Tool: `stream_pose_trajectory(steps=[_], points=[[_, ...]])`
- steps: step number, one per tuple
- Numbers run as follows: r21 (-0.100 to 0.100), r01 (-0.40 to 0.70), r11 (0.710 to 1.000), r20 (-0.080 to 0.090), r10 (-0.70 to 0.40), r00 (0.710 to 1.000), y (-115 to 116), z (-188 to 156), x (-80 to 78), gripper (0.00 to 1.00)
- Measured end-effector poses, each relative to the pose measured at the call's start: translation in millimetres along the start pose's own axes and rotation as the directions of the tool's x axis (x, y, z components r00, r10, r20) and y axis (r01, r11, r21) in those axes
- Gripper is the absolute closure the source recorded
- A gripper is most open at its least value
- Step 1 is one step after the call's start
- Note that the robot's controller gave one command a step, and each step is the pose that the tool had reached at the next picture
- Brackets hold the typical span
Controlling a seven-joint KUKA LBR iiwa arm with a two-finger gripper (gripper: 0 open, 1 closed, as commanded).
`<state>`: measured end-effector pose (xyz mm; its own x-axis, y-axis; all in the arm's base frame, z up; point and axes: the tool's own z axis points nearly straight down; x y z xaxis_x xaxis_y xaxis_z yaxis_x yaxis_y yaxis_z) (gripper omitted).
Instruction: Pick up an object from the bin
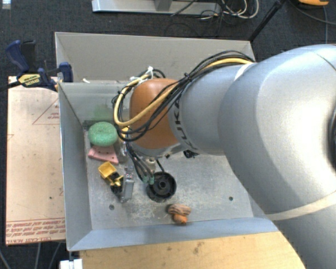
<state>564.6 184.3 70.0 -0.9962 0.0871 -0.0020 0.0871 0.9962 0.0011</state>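
Overhead view of the grey metal bin, with the arm entering from the right and its orange wrist cover hanging above the left half of the floor. The gripper points down to the floor, left of centre; from this angle it cannot be told whether it is open or closed, and nothing can be seen held in it. The nearest thing is a small yellow toy vehicle, which lies just beside the gripper on its view-left side, its dark lower end at or against the tip; contact cannot be confirmed. The toy's long axis runs diagonally, from upper left down to lower right, towards the gripper. A black ring-shaped part lies just beside the gripper on the opposite, view-right side. A flat pink piece and a round green pad lie farther up the left wall; an orange-brown lump lies well apart, near the front wall. Judged from this layout, the yellow toy is the likeliest pick, and taking it would call for a small shift to view-left, so that the tip straddles the toy across its diagonal axis.
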Motion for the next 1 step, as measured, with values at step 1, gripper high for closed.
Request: stream_pose_trajectory(steps=[1], points=[[-0.001, 0.100, 0.995, 0.001, -0.100, 0.995, 20.8, -9.9, 4.6, 1.00]])
